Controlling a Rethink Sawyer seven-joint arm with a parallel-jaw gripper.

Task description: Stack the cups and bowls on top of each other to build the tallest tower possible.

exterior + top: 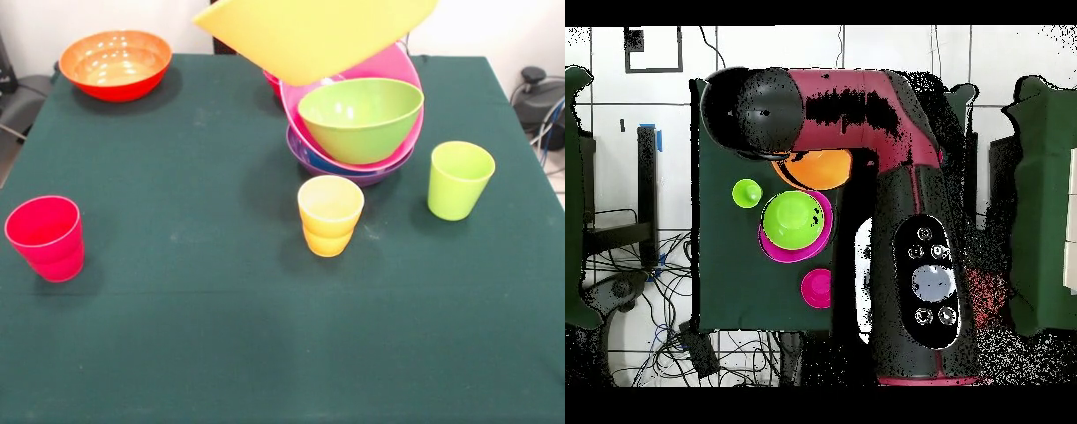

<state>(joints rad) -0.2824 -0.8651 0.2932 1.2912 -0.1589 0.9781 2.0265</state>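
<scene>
A light orange bowl (318,35) hangs tilted in the air above the tower, its underside facing the front view; it also shows in the overhead view (815,168). The gripper is out of sight above the front view, under the arm's black head (750,105). The tower is a purple bowl (353,170) at the bottom, a tilted pink bowl (393,71) in it, and a lime green bowl (360,119) inside the pink one. A small red bowl (271,79) peeks out behind the tower. The yellow cup (330,215), lime green cup (459,179) and red cup (46,237) stand apart on the table.
A red-orange bowl (115,64) sits at the far left corner of the green table (194,336). In the overhead view the arm (905,200) covers much of the table. Cables and a black device (538,97) lie off the table's right side.
</scene>
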